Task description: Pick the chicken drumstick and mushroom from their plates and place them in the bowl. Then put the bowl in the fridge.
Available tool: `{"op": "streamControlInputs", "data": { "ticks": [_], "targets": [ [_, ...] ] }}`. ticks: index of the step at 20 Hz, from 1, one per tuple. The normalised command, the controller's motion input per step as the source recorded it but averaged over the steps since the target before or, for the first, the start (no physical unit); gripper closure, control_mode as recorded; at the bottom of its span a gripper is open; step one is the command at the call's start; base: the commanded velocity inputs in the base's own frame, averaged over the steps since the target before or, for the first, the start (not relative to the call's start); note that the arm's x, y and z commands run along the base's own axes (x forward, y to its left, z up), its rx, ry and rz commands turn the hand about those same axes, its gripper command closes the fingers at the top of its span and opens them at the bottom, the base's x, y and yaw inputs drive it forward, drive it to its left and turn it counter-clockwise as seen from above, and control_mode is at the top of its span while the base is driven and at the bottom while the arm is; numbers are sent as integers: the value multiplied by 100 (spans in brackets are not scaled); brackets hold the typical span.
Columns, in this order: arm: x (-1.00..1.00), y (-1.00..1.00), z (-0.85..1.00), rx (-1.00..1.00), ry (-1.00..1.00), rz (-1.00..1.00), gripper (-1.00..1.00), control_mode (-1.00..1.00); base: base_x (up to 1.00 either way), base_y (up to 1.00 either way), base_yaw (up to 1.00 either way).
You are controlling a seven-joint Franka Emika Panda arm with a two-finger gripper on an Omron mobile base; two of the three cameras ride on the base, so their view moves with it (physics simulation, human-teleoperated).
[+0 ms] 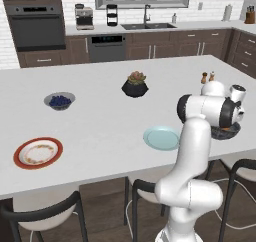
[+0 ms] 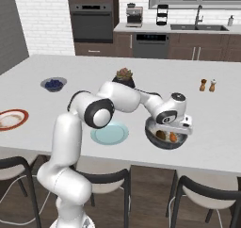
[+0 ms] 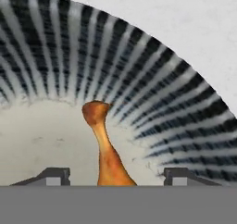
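The dark grey bowl stands on the island counter near its front right edge. Over it hangs my gripper, open, its two fingertips set wide apart. The golden-orange chicken drumstick lies on the bowl's streaked inside, between the fingertips and free of both. The dark brown mushroom rests beside it in the bowl. The pale teal plate and the red-rimmed white plate are bare. The fridge is not in view.
A small grey bowl of blue berries and a black plant pot stand further back. Salt and pepper shakers are at the right. Dark-framed stools line the counter's near edge.
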Motion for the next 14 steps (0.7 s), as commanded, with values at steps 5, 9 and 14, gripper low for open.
{"op": "streamControlInputs", "data": {
  "ticks": [5,9,14],
  "targets": [
    [-10,48,26,-6,-1,0,-100,-100,0,0,0],
    [-37,43,30,-16,-1,-1,-100,-100,0,0,0],
    [-57,53,11,-12,0,-2,-100,-100,0,0,0]
  ]
}}
